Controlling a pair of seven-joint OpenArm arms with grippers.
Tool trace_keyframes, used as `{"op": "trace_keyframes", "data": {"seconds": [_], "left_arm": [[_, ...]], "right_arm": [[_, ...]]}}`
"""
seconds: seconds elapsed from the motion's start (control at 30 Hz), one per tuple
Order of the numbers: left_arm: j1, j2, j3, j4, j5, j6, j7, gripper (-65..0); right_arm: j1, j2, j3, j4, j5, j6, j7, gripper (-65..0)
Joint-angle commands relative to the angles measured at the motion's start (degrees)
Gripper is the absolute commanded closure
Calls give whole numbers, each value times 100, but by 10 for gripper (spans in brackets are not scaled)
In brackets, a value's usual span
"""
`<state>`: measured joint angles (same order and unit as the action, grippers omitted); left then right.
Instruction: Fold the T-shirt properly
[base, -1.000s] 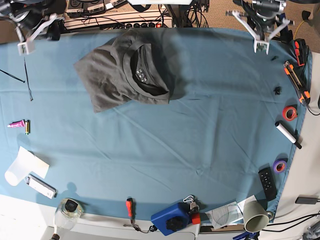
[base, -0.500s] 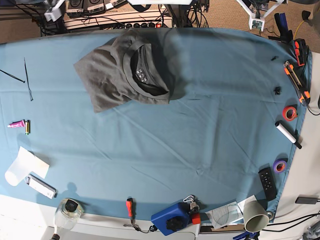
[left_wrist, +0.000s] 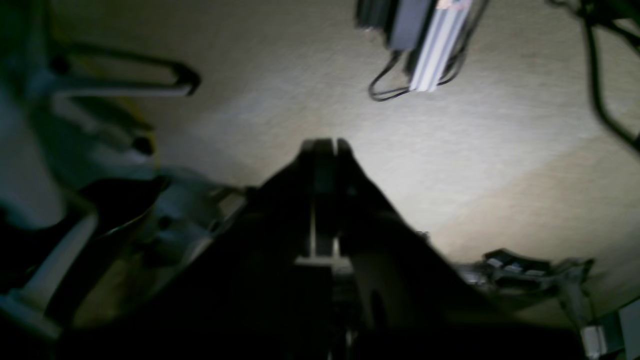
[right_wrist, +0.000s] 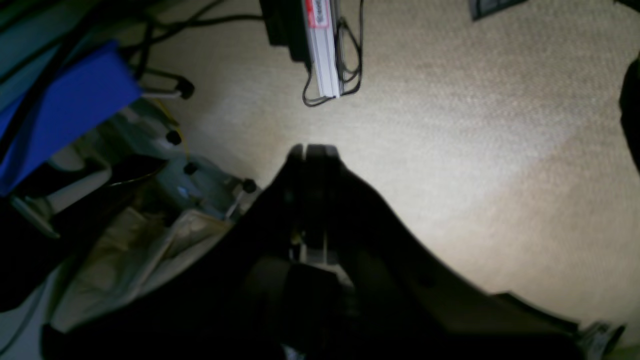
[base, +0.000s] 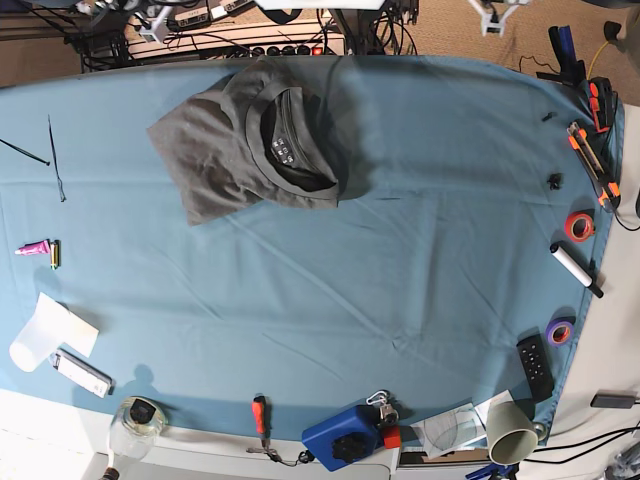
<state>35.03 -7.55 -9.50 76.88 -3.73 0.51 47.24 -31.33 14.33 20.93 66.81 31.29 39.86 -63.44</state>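
Left wrist view: the left gripper (left_wrist: 325, 145) has its jaws pressed together on nothing, with only carpeted floor (left_wrist: 450, 150) beyond. The right gripper (right_wrist: 312, 148) is likewise closed and empty over the same carpet. Both sit off the counter, at the far edge of the base view, well apart from the work. The T-shirt (base: 260, 140) lies near the far edge of the blue tablecloth (base: 400, 270), bunched into an uneven wedge, collar (base: 290, 145) upward with the neck label showing. Judgement: some folding appears done, but the edges are skewed and no neat rectangle results. Squaring remains, if this is to pass as proper.
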Motion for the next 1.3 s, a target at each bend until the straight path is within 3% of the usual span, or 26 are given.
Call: {"op": "trace_keyframes", "data": {"seconds": [0.0, 0.17, 0.3, 0.43, 0.5, 0.57, 0.63, 0.7, 0.83, 1.27], "left_arm": [[2, 11, -11, -144, 20, -94, -109, 0], [-350, 201, -11, -1134, 4, -922, -1604, 0], [-531, 227, -11, -1998, 68, -935, -2944, 0], [-844, 227, -13, -3069, 503, -940, -4030, 0], [-1073, 227, -13, -3661, 713, -935, -4419, 0], [-1344, 227, -13, -4229, 804, -931, -4809, 0], [-1617, 232, -13, -4701, 804, -846, -5254, 0], [-1869, 247, -13, -4981, 804, -739, -5322, 0], [-2026, 297, -13, -4979, 804, -634, -5257, 0], [-2026, 297, -13, -4638, 804, -634, -5263, 0]], "right_arm": [[28, 76, -76, -109, -111, 14, 133, 0], [516, 76, -627, -905, -1001, 14, 1215, 0], [916, 79, -1113, -1467, -1725, 14, 2162, 0], [1287, 79, -1609, -2109, -2664, 14, 3493, 0], [1460, 76, -1895, -2503, -3134, -343, 4190, 0], [1631, 76, -2227, -2938, -3449, -903, 4909, 0], [1805, 76, -2570, -3388, -3635, -1519, 5733, 0], [1971, 76, -2874, -3790, -3652, -2022, 6269, 0], [2201, 79, -3235, -4175, -3650, -2472, 6360, 0], [2277, 79, -3265, -4175, -3471, -2468, 6277, 0]]}}
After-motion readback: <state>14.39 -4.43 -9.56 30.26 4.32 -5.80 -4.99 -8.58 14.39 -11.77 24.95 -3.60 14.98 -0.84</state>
